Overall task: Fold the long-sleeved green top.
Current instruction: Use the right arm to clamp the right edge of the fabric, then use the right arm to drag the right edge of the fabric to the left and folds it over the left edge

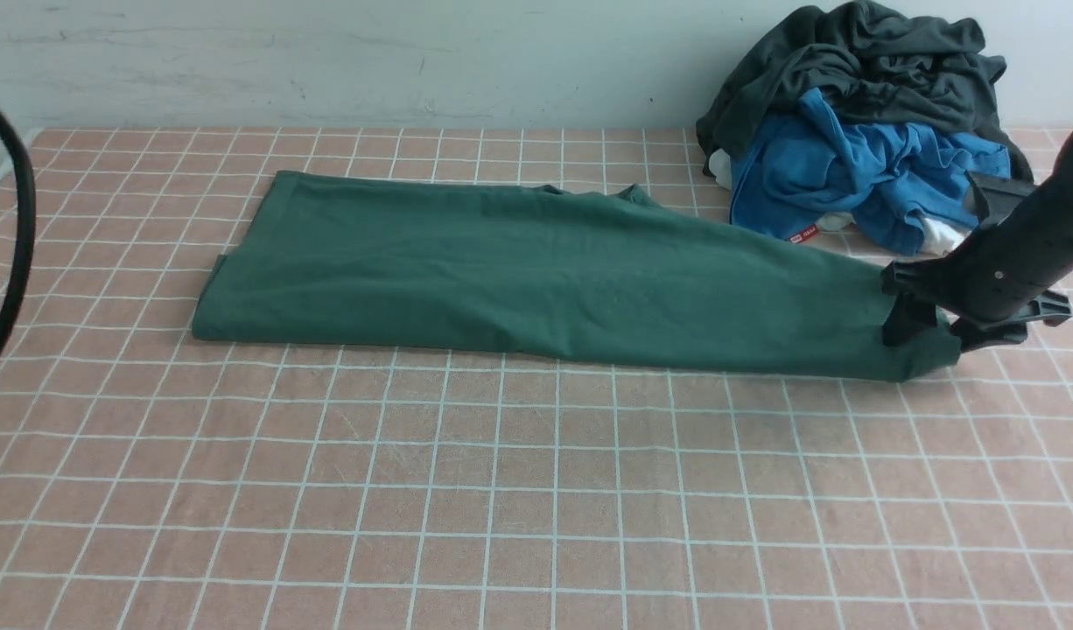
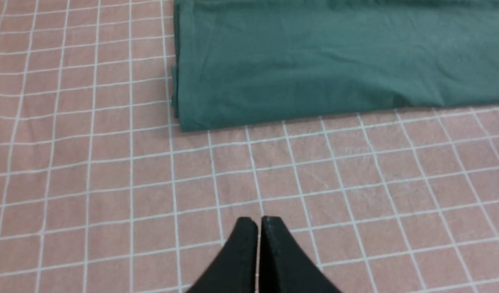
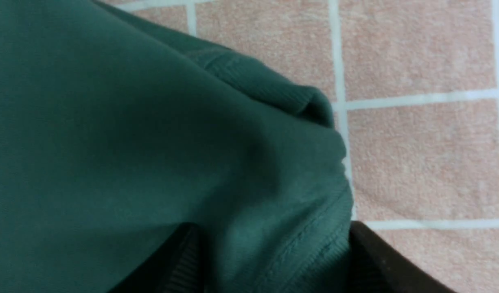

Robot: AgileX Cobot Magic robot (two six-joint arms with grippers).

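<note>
— Pink checked cloth (image 1: pixel 501 490) is covering the table; where is the big dark green cotton long-sleeved top (image 1: pixel 519 271) lying?
— It is lying flat in a long folded strip across the far half; its right end is reaching near a crumpled blue garment (image 1: pixel 852 175) and a dark grey garment (image 1: pixel 860 70).
— What is the black right gripper (image 1: pixel 939 339) doing?
— It is sitting at that right end; its fingers are standing wide apart with the ribbed edge (image 3: pixel 306 244) between them.
— And the black left gripper (image 2: pixel 258 224)?
— It is hanging over bare cloth, apart from the top; its fingers are pressing together on nothing.
</note>
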